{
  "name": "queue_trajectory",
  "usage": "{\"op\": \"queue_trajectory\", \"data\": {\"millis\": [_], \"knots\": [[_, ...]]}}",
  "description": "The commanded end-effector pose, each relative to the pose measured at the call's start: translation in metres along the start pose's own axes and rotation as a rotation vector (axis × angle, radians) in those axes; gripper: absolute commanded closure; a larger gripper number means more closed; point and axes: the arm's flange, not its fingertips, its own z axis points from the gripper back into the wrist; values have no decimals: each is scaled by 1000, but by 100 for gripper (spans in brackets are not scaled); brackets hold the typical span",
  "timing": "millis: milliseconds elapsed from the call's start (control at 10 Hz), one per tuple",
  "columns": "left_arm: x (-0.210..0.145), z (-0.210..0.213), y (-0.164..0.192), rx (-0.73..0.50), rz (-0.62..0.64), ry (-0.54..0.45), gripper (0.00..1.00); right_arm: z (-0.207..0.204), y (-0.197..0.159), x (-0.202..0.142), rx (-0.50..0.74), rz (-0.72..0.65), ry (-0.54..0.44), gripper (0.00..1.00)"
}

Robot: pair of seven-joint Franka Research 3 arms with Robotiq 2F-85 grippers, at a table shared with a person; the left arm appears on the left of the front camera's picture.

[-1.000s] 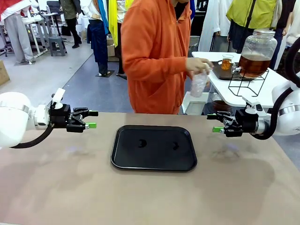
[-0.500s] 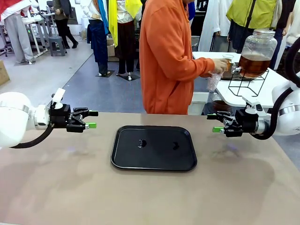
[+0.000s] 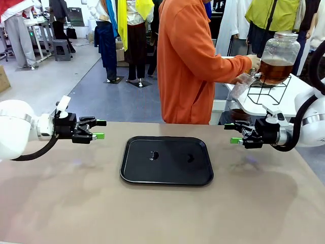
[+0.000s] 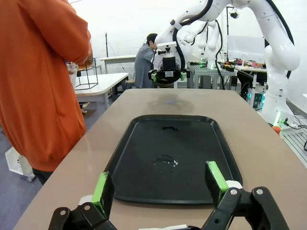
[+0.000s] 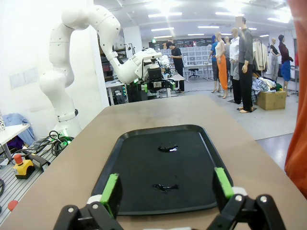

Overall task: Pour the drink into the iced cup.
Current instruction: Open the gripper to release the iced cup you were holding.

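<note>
Since a second ago the person (image 3: 190, 61) has turned to the side table, holding a cup (image 3: 241, 85) under the dispenser of drink (image 3: 277, 58) — filling, you'd judge, precedes any pour. Your left hand (image 3: 96, 129) and right hand (image 3: 234, 133) hover, fingers apart and empty, flanking the black tray (image 3: 166, 160). Left wrist: wet patches on the tray (image 4: 144, 143), clearer than from the front. Right wrist: the tray (image 5: 124, 163) on the bare surface (image 5: 72, 163) — wait for the handover.

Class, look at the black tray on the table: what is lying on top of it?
The black tray holds just two small wet-looking smears on its dark surface. What the liquid is cannot be told.
</note>
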Motion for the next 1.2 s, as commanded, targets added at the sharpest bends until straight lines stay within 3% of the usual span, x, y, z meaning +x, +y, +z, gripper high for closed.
{"op": "queue_trajectory", "data": {"millis": [0,1100], "knots": [[5,-1,-1,7,-2,-3,0,-1,-1,3,-1,6,-5,0],[5,-1,-1,7,-2,-3,0,-1,-1,3,-1,6,-5,0]]}}
